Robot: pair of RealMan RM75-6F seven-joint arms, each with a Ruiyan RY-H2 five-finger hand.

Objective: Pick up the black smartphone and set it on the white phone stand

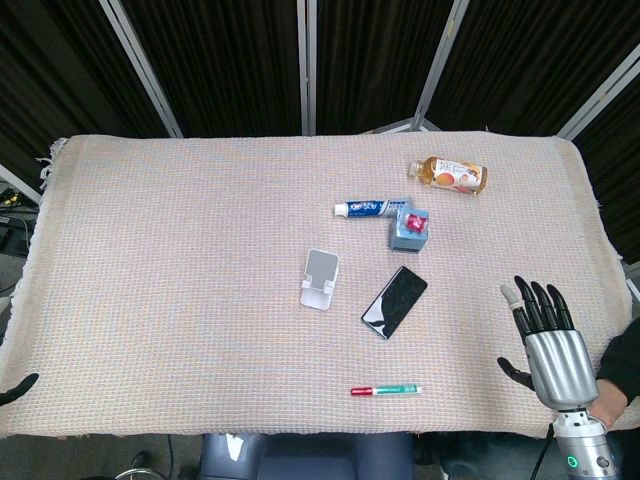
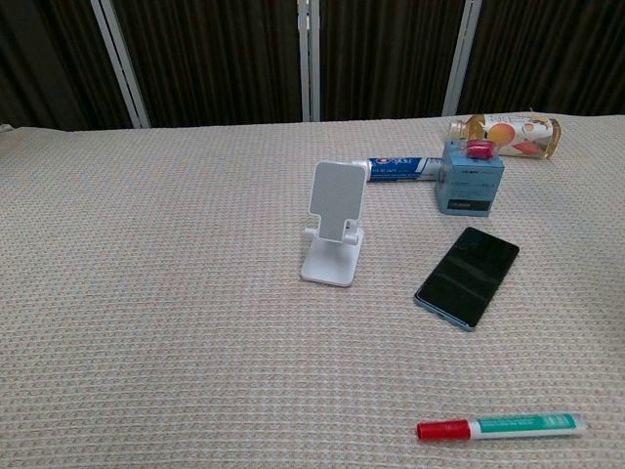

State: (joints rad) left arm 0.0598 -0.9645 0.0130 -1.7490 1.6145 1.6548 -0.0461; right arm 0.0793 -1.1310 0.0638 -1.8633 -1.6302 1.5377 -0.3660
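The black smartphone lies flat beside the white phone stand. The right robot hand hovers empty, fingers spread. The left robot hand barely shows at the edge; I cannot tell its state.

The black smartphone lay flat on the woven table cloth, screen up and dark, its glossy face showing a thin bluish edge in the chest view. It sat at a diagonal, its far end angled toward the right side of the table. The white phone stand stood upright just to the left of it, apart from the phone and not touching it. Its flat base rested on the cloth, its back plate tilted rearward, and its cradle held nothing. Both sat near the middle of the table.
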